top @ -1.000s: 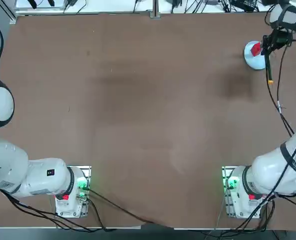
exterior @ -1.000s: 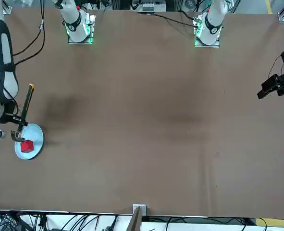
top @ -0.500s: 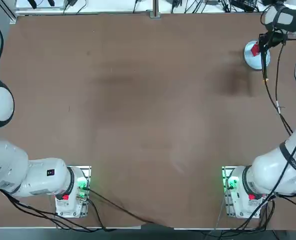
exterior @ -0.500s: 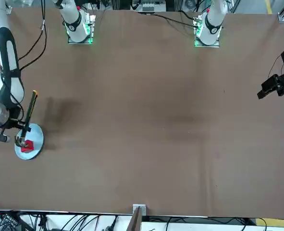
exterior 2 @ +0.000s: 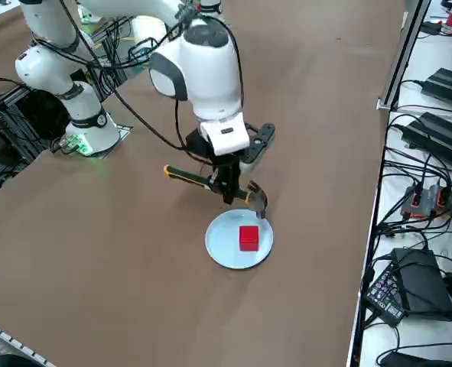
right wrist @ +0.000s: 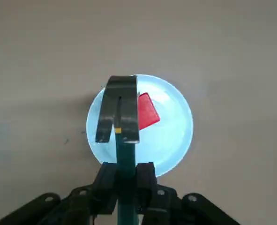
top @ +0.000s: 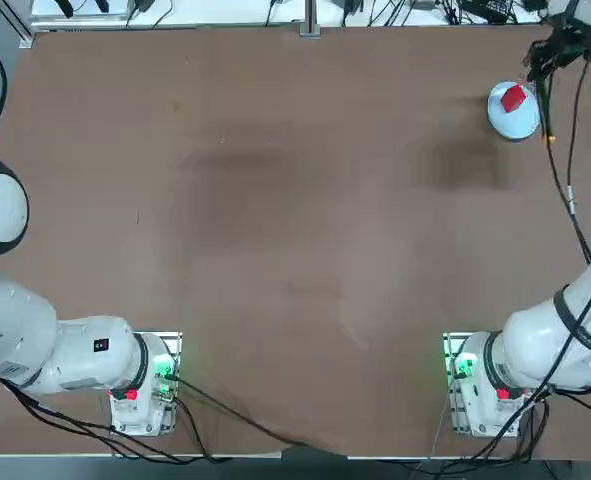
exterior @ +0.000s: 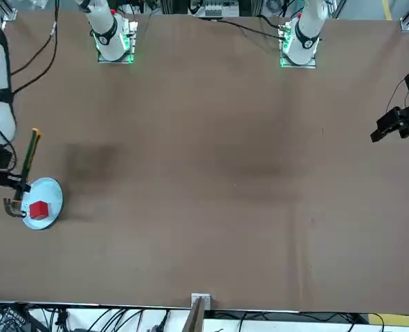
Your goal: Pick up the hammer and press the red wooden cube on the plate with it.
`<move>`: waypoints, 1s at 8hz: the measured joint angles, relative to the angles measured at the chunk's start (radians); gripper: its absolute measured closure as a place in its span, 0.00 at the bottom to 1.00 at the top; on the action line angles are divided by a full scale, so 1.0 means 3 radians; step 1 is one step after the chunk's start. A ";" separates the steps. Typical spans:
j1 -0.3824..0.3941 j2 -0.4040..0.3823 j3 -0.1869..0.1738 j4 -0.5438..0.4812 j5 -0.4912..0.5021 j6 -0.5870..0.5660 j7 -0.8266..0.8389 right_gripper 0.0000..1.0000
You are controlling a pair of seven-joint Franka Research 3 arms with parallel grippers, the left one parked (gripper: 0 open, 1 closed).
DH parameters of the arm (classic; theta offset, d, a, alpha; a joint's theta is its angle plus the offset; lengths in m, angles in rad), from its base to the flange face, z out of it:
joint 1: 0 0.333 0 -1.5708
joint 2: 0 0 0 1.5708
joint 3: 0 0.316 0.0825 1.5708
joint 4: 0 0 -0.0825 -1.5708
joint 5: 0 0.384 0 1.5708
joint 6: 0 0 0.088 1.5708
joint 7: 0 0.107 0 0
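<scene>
Red wooden cube (exterior 2: 248,238) sits on the plate (exterior 2: 219,246), lower centre of frame; right gripper (exterior 2: 229,191) jaws clamp the hammer (exterior 2: 212,183) above the plate's rim.

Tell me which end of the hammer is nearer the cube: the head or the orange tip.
The head. It hangs by the plate rim, close to the cube; the orange tip points away. The right pincer grips the hammer in between.

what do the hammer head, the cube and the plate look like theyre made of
Hammer head: likely metal, dark with a dull sheen, held by the right gripper. Red wooden cube: matte red, possibly painted wood, no grain visible. Plate: smooth pale glossy surface, ceramic or plastic, unclear which.
</scene>
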 joint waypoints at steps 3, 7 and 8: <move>-0.0041 0.0260 0.0001 -0.0012 0.0187 -0.0007 -0.0013 0.79; -0.0045 0.0386 0.0000 0.0084 0.0440 -0.0012 -0.0117 0.79; -0.0045 0.0321 0.0000 0.0164 0.0385 -0.0158 -0.0129 0.79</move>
